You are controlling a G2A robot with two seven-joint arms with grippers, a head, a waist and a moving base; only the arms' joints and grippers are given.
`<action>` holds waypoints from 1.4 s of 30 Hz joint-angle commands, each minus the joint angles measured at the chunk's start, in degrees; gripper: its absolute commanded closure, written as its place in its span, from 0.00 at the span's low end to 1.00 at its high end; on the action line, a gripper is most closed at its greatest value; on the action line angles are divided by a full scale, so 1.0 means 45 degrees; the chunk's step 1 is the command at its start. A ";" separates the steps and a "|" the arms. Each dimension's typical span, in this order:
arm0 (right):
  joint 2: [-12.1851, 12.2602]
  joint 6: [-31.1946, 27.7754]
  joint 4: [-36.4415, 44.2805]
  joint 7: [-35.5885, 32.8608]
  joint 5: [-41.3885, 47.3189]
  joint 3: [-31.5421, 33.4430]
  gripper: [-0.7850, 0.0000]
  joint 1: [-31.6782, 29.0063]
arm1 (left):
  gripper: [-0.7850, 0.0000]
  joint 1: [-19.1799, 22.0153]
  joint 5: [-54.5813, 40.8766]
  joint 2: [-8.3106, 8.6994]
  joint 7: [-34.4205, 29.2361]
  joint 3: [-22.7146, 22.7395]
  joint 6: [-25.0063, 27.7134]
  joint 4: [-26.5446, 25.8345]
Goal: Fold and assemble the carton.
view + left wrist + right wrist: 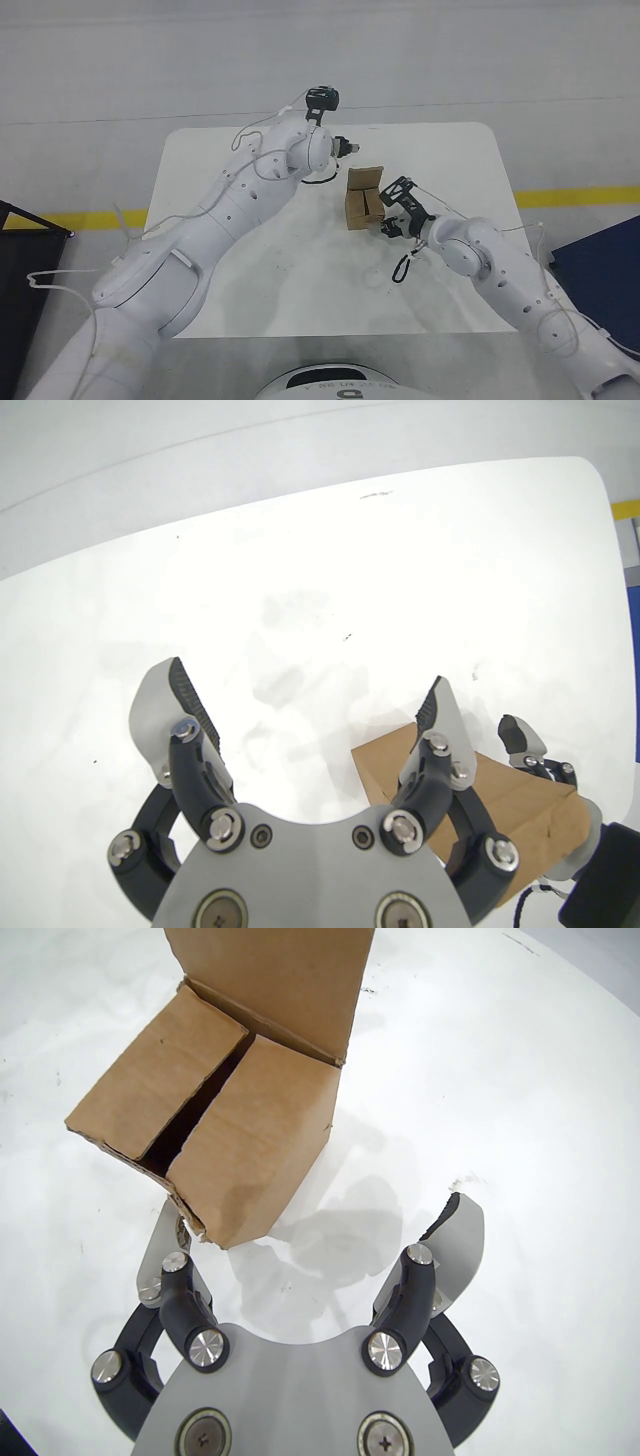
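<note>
The left pincer (307, 680) is released, its fingers wide apart above the bare tabletop (350, 575), just beside the carton (525, 800). The right pincer (315, 1218) is also released; one finger (160, 1238) touches a torn corner of the carton, the other is free. The carton stands near the tabletop's middle, between both pincers, with two flaps folded inward, a dark gap between them, and one flap upright.

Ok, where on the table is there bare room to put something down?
Bare: the far right corner of the table, beyond the carton and right pincer; also the near strip between the two arms, in front of the carton. Crowded: around the carton, with the left pincer at its far side and the right pincer beside it.
</note>
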State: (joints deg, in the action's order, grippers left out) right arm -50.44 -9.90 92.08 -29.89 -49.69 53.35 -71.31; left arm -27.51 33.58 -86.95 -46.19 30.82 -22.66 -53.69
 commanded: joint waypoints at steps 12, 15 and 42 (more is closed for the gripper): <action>-0.0151 -0.0223 -0.0557 0.0224 0.0260 0.0487 0.02 -0.0018 | 0.00 -0.0313 -0.0690 -0.0288 -0.0665 0.0121 0.3770 -0.0127; -0.0200 -0.0419 -0.0692 0.0033 0.0394 0.0521 0.03 0.0090 | 0.00 -0.0493 -0.0235 -0.0232 -0.0858 0.0089 0.3832 -0.0333; 0.0431 -0.5412 -0.0762 -0.0171 0.2094 0.3442 0.00 -0.0840 | 0.00 -0.1188 0.1838 -0.0739 -0.1137 -0.0256 0.3183 -0.0316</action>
State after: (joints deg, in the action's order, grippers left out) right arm -48.50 -34.25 88.65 -30.66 -40.27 68.83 -75.09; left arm -32.67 41.67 -90.25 -51.36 29.57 -8.36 -55.02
